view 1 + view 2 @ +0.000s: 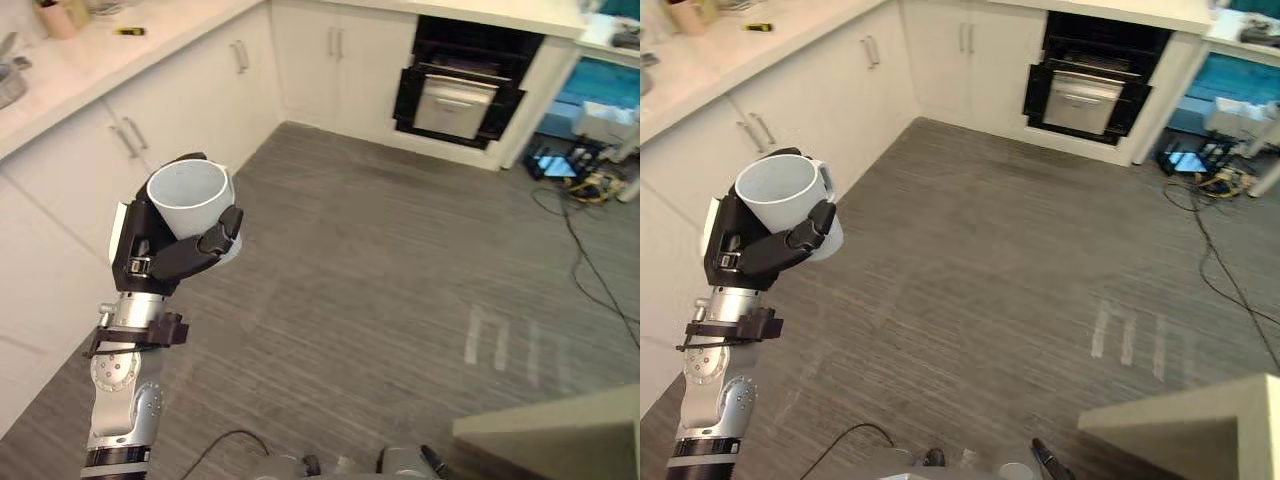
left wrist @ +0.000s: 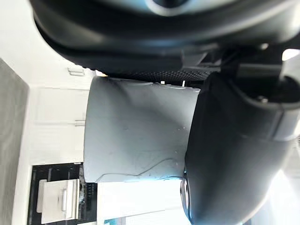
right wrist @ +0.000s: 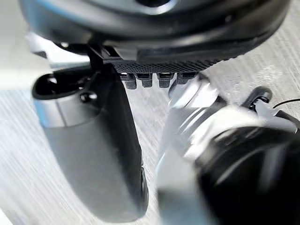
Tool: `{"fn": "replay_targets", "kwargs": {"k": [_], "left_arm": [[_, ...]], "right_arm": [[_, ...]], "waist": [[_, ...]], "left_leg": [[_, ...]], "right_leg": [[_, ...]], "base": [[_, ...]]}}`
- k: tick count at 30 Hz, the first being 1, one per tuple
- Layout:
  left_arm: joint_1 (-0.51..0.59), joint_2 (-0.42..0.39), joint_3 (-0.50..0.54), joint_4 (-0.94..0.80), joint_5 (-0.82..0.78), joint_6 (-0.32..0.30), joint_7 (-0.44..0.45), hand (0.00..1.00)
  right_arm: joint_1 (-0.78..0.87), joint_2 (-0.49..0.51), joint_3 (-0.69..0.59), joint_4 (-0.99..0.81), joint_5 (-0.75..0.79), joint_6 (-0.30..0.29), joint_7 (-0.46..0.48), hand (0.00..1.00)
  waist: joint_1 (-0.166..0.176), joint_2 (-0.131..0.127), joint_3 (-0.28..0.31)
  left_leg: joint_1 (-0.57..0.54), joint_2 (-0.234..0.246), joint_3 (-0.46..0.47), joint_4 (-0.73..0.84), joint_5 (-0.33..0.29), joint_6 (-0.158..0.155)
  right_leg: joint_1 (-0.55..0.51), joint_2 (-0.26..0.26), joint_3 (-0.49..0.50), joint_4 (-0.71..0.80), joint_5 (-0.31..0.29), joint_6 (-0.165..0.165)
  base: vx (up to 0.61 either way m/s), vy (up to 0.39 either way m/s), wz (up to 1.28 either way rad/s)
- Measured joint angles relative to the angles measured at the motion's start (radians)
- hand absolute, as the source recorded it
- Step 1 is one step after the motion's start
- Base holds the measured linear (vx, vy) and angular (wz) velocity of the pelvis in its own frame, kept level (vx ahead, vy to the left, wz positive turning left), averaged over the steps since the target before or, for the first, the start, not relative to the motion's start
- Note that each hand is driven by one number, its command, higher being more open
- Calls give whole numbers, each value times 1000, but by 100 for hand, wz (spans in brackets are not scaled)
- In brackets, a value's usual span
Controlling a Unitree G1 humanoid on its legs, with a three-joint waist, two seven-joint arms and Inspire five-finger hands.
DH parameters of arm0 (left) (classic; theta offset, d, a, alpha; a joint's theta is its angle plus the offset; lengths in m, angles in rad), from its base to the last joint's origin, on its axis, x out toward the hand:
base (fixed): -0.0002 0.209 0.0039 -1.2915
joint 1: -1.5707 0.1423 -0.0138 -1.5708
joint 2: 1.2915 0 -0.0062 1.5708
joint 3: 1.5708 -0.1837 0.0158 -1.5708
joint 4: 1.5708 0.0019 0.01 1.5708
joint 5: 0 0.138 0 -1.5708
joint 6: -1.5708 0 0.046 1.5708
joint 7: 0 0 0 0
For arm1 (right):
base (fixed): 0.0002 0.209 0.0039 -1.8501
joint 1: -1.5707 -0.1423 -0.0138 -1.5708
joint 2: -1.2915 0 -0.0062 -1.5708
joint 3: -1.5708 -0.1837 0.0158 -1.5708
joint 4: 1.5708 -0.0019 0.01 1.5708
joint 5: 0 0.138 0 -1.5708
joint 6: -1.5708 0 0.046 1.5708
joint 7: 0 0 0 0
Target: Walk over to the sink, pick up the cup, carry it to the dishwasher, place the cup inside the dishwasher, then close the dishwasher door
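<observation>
The silver-grey left arm (image 1: 122, 405), made of rounded metal segments with a round screw-dotted cap and a black wrist clamp, ends in a dark left hand (image 1: 165, 258) with a white side panel; the dark right hand (image 3: 93, 154) has a silver-grey band on its thumb.

the cup (image 1: 190, 200) sits upright in the left hand (image 1: 165, 255), whose fingers curl round it, at the near left above the floor (image 1: 380, 260). just left of it a run of cabinets (image 1: 180, 110) goes back along the left side under a countertop (image 1: 90, 70). on the countertop lie a pan (image 1: 10, 85) nearest, a container (image 1: 60, 18) and a small tool (image 1: 130, 31) further back. more cabinets (image 1: 340, 60) cross the far wall, with the dishwasher (image 1: 460, 85) at their right end. right of it, cables (image 1: 590, 185) lie on the floor. a ledge (image 1: 560, 440) juts in at the near right.
</observation>
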State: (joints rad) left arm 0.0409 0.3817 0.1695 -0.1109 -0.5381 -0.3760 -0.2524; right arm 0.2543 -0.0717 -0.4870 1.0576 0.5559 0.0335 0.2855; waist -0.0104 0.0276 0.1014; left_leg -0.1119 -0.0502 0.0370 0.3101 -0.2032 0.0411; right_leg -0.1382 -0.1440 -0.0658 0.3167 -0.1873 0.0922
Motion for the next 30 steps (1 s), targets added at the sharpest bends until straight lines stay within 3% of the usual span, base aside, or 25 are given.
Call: {"fn": "replay_targets", "kwargs": {"k": [4,9,10,11,12,13,14,18,24,25,26,27,28,29,30], "left_arm": [[2,1,-10,10,1,4,-47,0],[1,11,-14,14,-18,13,-78,0],[-2,14,-17,29,-27,15,-82,0],[-5,18,-22,42,-31,17,-83,0],[-6,22,-26,56,-31,26,-91,0],[-6,20,-36,62,-31,28,-95,0],[1,5,-91,88,-28,27,-32,0],[1,0,-91,88,-28,27,-32,0],[38,-144,-139,162,-35,60,33,0],[53,-183,-156,191,-43,94,57,0],[62,-215,-177,217,-54,129,84,0],[63,-229,-189,232,-53,146,96,0],[62,-257,-216,263,-53,173,123,0],[57,-281,-237,310,-53,192,147,0],[55,-286,-257,339,-53,209,162,0]], "right_arm": [[-23,-28,0,5,0,14,13,100],[-34,-79,4,10,10,33,18,100],[-39,-80,4,17,11,35,20,100],[-48,-77,5,21,13,38,22,100],[-51,-79,2,32,33,42,30,100],[-55,-91,-7,42,40,41,34,100],[-67,-54,83,3,47,21,33,100],[-66,-54,83,2,47,21,33,100],[-50,-47,83,5,47,32,18,100],[-50,-42,83,12,47,32,16,100],[-52,-35,83,14,48,32,8,100],[-53,-31,83,14,49,29,2,100],[-60,-33,83,13,50,18,-9,100],[-68,-41,98,1,50,13,-12,100],[-63,-43,105,-1,49,13,-18,100]], "waist": [[-12,3,-3],[-32,32,-41],[-32,27,-38],[-32,9,-30],[-37,9,-33],[-44,28,-32],[-39,11,-22],[-42,13,-22],[-45,25,-14],[-46,20,-12],[-47,3,2],[-48,3,8],[-54,13,26],[-61,-3,63],[-66,-12,68]], "left_leg": [[95,36,23,-83,9,-35],[124,62,106,-88,8,-55],[91,61,122,0,8,-72],[67,55,140,39,-21,-64],[76,58,165,-115,-36,-58],[83,82,196,-206,132,-54],[139,83,203,-396,266,-44],[139,83,204,-396,266,-44],[136,84,200,-386,251,-42],[117,74,209,-340,215,-49],[87,68,213,-264,172,-40],[74,66,213,-224,153,-31],[57,73,218,-144,105,-19],[58,76,224,-75,50,-4],[64,69,222,-50,28,2]], "right_leg": [[87,33,-12,-75,16,-17],[139,54,-1,-164,53,-31],[158,43,1,-184,68,-31],[171,23,5,-189,71,-31],[185,7,7,-197,70,-30],[189,18,1,-195,69,-27],[168,38,-20,-260,115,-18],[167,39,-19,-261,115,-18],[162,32,-53,-240,103,-23],[121,16,-54,-158,61,-26],[85,-7,-60,-78,22,-30],[79,-18,-76,-46,8,-33],[53,-49,-147,80,-19,-70],[-16,-111,-216,303,-29,-113],[-43,-137,-218,396,-16,-134]], "base": [[178,-125,-10],[131,-28,-20],[88,26,-22],[55,2,-6],[81,12,2],[57,-1,4],[46,15,4],[0,0,0],[0,0,3],[-8,10,-6],[-9,11,-5],[19,1,-11],[-10,-16,-16],[-41,-8,-13],[-70,60,16]]}}
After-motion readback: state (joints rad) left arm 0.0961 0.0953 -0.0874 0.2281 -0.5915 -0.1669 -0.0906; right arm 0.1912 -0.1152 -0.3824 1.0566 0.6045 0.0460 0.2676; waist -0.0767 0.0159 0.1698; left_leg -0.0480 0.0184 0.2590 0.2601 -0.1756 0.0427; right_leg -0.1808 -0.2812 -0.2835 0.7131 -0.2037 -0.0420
